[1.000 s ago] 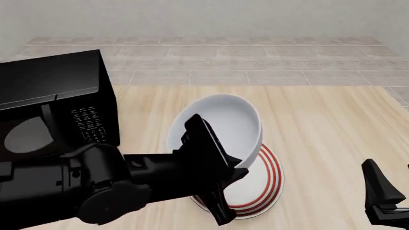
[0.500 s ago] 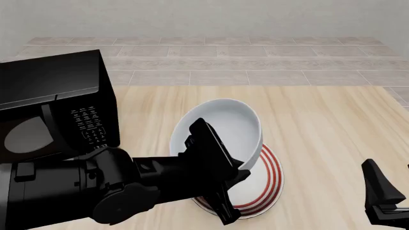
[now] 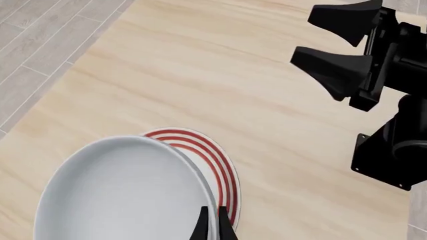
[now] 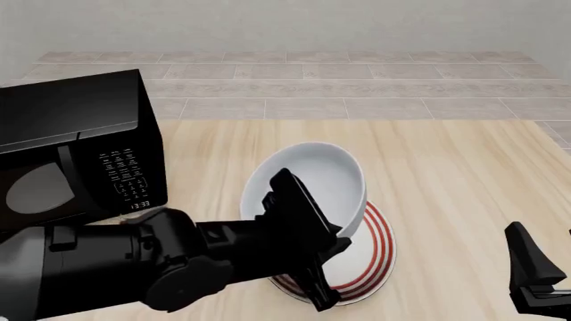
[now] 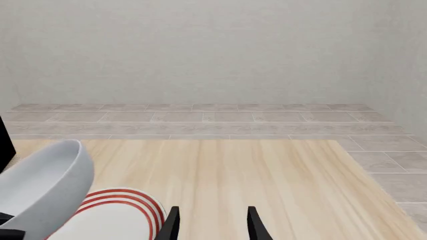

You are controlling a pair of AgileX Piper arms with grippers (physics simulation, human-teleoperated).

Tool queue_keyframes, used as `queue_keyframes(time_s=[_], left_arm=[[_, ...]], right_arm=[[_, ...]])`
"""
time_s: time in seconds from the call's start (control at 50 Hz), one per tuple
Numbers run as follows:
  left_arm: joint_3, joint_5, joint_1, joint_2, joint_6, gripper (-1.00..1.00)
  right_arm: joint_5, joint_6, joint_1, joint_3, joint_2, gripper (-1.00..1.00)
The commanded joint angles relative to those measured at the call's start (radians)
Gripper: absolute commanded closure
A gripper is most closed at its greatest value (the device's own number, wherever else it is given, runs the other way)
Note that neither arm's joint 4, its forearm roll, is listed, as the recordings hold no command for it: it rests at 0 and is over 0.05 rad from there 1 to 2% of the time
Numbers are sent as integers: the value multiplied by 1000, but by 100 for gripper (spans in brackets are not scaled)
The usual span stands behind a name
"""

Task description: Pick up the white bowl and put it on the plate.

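Observation:
The white bowl (image 4: 312, 179) hangs tilted over the left part of the plate (image 4: 375, 251), a flat white plate with red rings. My left gripper (image 4: 337, 239) is shut on the bowl's near rim. In the left wrist view its fingers (image 3: 203, 229) pinch the rim of the bowl (image 3: 120, 192), with the plate (image 3: 217, 160) showing beyond it. I cannot tell whether the bowl touches the plate. My right gripper (image 4: 535, 271) stands open at the near right, apart from both. The right wrist view shows the bowl (image 5: 40, 187) above the plate (image 5: 117, 217) and my right gripper (image 5: 212, 227) with nothing in it.
A black microwave (image 4: 76, 144) stands on the table's left side, close to the bowl. Bare wooden table (image 4: 455, 174) lies to the right and behind the plate. A tiled floor (image 4: 295, 83) runs beyond the far edge. The right arm (image 3: 373, 65) crosses the left wrist view.
My left gripper has brought the bowl lower, toward the plate, and the left arm has shifted slightly right. The right arm has not moved.

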Motion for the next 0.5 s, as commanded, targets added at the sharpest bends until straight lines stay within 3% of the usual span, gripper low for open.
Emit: queue_keyframes(time_s=[0.02, 0.5], left_arm=[[-4, -18, 0, 14, 0, 100], [0, -58, 12, 60, -10, 100]], right_arm=[[-11, -1, -1, 9, 3, -100], [-11, -1, -1, 9, 2, -100]])
